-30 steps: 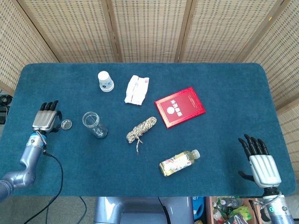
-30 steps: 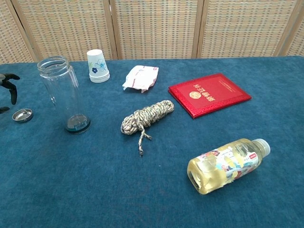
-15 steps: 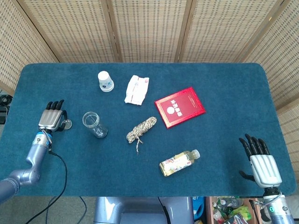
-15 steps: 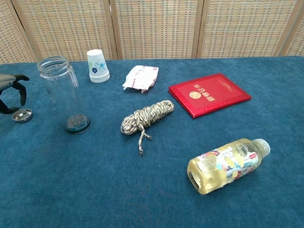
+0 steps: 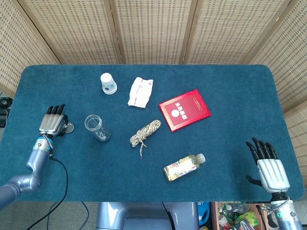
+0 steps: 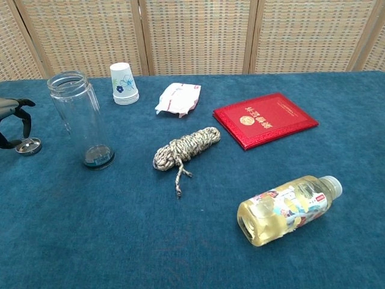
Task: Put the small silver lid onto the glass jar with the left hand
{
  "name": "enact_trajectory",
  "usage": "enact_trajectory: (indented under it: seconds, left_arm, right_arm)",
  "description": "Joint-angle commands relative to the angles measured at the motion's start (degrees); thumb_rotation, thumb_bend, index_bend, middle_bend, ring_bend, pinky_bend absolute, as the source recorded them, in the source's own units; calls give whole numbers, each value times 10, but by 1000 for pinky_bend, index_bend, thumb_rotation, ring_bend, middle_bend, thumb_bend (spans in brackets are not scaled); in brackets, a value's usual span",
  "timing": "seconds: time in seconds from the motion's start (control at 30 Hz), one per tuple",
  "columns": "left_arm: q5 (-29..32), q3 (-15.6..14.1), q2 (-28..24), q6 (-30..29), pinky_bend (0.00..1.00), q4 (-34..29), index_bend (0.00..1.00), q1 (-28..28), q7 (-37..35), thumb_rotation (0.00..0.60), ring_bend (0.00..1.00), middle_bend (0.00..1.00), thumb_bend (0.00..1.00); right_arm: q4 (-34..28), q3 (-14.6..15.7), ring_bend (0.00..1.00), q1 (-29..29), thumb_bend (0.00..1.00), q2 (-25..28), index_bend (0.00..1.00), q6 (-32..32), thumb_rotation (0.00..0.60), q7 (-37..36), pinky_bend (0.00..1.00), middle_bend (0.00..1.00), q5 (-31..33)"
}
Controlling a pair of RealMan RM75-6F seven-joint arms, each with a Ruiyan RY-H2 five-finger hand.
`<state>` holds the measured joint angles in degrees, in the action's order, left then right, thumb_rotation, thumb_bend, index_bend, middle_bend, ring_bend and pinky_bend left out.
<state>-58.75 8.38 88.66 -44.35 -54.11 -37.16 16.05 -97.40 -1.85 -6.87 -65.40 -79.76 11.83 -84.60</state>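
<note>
**Left hand poised over small silver lid, jar upright close by**

Left hand at the far left of the head view, fingers curved down around the small silver lid; at the left edge of the chest view, fingertips arched above the lid, thumb low beside it. Cannot tell whether touching or pinching. Lid flat on the blue table, open side up, axis vertical.

Just right of the lid, the glass jar: upright, long axis vertical, mouth open toward the top, apart from the hand.

Further out: paper cup upside down at upper left; crumpled white packet beside it; coiled rope at centre; red booklet right of centre; drink bottle on its side at lower right, cap toward the right.

Right hand in the lower right corner of the head view, fingers spread, holding nothing.
</note>
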Motion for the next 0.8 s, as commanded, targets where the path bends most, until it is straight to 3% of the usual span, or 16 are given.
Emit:
enact_trajectory:
  seconds: [0.03, 0.8]
  left_arm:
    - [-1, 0, 4, 1, 0, 5, 497, -1, 0, 600, 0, 0, 424]
    - [-23, -1, 35, 0, 0, 50, 545, -1, -19, 600, 0, 0, 432]
  right_arm:
    - [0, 0, 0, 0, 19, 0, 81, 0, 600, 0, 46, 0, 0]
    - [-3, 2, 0, 2, 19, 0, 81, -7, 600, 2, 46, 0, -9]
